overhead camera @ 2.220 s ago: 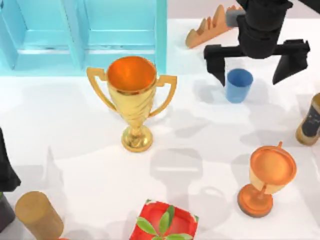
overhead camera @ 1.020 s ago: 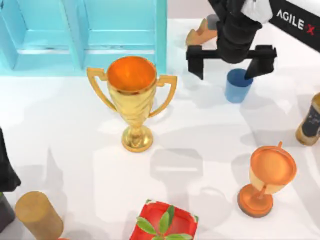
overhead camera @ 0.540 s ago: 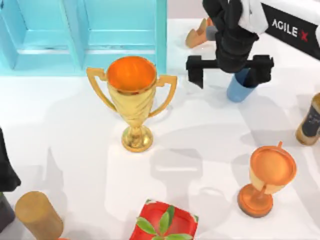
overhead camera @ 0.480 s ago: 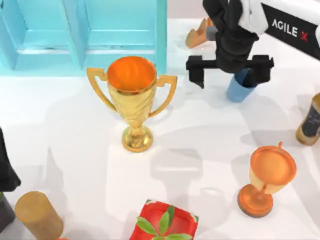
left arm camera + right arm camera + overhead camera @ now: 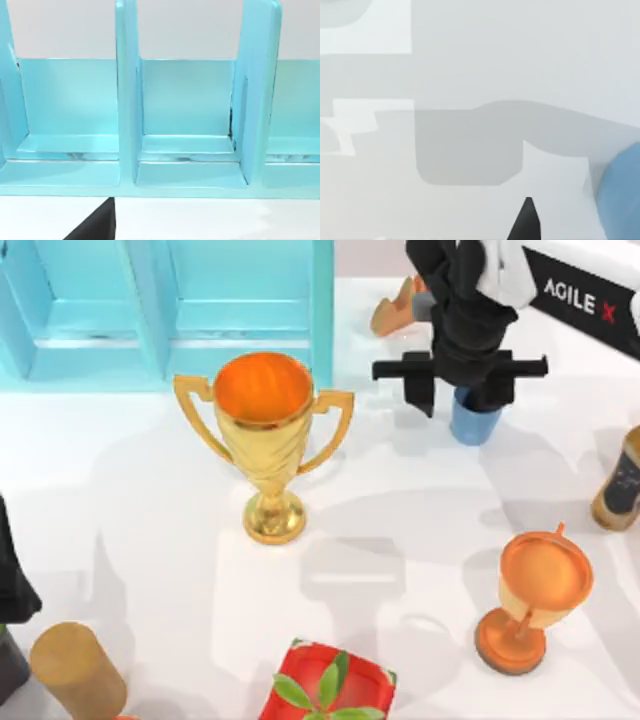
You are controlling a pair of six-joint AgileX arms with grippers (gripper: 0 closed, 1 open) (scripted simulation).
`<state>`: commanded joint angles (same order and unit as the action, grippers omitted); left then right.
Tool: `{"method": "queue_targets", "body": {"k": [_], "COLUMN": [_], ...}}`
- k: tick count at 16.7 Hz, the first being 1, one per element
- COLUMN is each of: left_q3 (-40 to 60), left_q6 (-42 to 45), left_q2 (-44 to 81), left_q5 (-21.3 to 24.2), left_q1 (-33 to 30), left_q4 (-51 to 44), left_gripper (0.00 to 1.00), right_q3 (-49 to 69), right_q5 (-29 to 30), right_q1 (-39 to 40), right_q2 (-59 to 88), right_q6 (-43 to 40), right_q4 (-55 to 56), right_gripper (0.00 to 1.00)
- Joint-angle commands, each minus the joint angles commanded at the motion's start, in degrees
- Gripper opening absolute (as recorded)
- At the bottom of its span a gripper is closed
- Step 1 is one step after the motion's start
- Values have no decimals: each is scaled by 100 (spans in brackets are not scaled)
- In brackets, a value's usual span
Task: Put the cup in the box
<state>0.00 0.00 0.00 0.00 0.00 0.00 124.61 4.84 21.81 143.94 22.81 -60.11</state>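
The cup (image 5: 474,424), a small blue tumbler, stands upright at the back right of the table, its top hidden under my right gripper (image 5: 460,390). That gripper is down over it and open, its fingers narrowed. The finger on the right is at the cup's side, while the finger on the left (image 5: 423,392) stands a little apart. The right wrist view shows the cup (image 5: 620,200) at the picture's edge and one dark fingertip (image 5: 526,220). The box (image 5: 160,320), cyan with upright dividers, sits at the back left and shows close up as box (image 5: 190,115). My left gripper (image 5: 10,575) is parked at the left edge.
A tall gold trophy (image 5: 265,430) stands in front of the box, to the left of the cup. An orange goblet (image 5: 535,600), a bottle (image 5: 620,480), a wooden rack (image 5: 400,305), a brown cylinder (image 5: 75,670) and a red carton (image 5: 330,685) ring the table.
My right gripper came left and down over the cup, and its fingers have drawn inward from a wide spread. The cup stayed in place. The left arm has not moved.
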Motion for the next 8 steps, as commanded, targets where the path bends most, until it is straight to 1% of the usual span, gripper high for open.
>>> {"method": "queue_targets", "body": {"k": [3,4,8], "left_q3": [0,0,0], "left_q6": [0,0,0], "left_q2": [0,0,0], "left_q5": [0,0,0], "left_q1": [0,0,0], "left_q4": [0,0,0], "left_gripper": [100,100,100], "right_q3": [0,0,0], "right_q5": [0,0,0], "right_q1": [0,0,0], "right_q2": [0,0,0], "right_q6": [0,0,0], "right_q4": [0,0,0], "right_gripper": [2,0,0]}}
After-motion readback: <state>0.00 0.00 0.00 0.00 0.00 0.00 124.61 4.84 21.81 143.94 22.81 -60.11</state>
